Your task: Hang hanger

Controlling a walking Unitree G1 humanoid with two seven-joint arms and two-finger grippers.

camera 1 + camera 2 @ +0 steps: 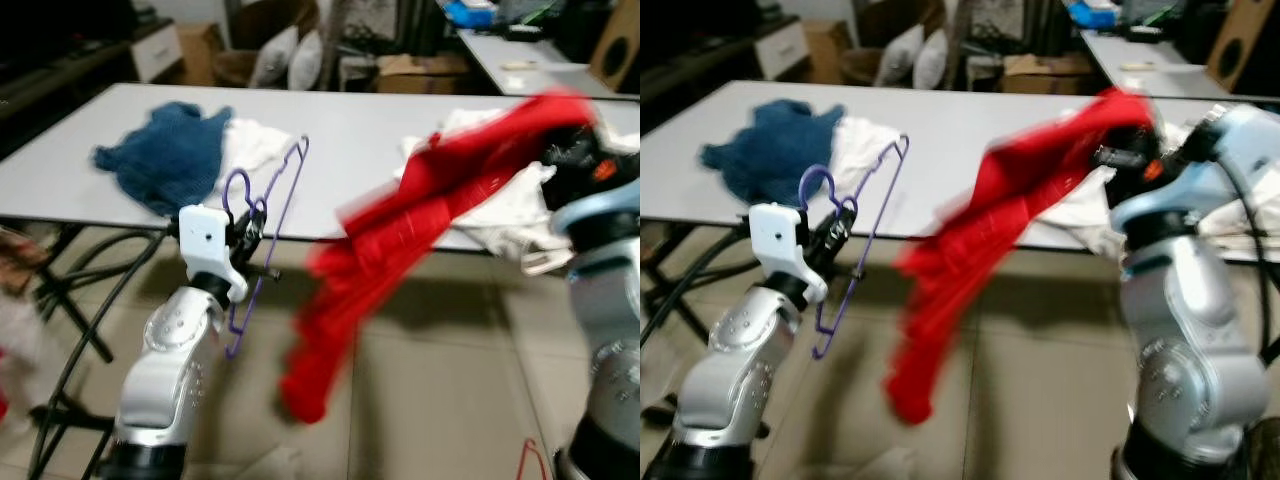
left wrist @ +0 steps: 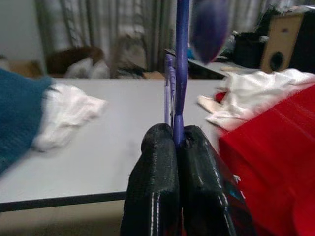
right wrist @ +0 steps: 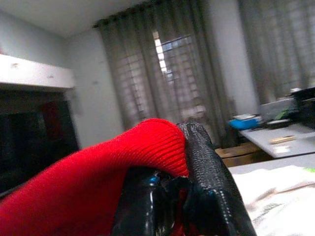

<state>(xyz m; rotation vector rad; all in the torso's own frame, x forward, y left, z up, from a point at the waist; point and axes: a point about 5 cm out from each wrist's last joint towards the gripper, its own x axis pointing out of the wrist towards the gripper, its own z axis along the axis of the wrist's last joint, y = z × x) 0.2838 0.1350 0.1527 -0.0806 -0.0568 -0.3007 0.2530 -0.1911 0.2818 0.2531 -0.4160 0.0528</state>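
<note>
Left eye view | left end effector [image 1: 250,240] grips purple hanger [image 1: 268,225], upright, hook up | right end effector [image 1: 1130,150] clenches red garment [image 1: 980,250]

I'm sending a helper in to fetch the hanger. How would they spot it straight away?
Start at the long white table with clothes on it. At its near edge the left gripper is shut on a thin purple hanger, held upright in the air. It is the only purple wire shape there; the blue sweater and red garment nearby are soft cloth.

1. Silver, rounded arm segments [image 1: 735,350] dotted with small screw holes — white blocky wrist housing [image 1: 205,240].
2. Black textured fingers [image 2: 157,191]; black cable [image 1: 1245,225] along right arm — orange mark [image 1: 1152,170].
</note>
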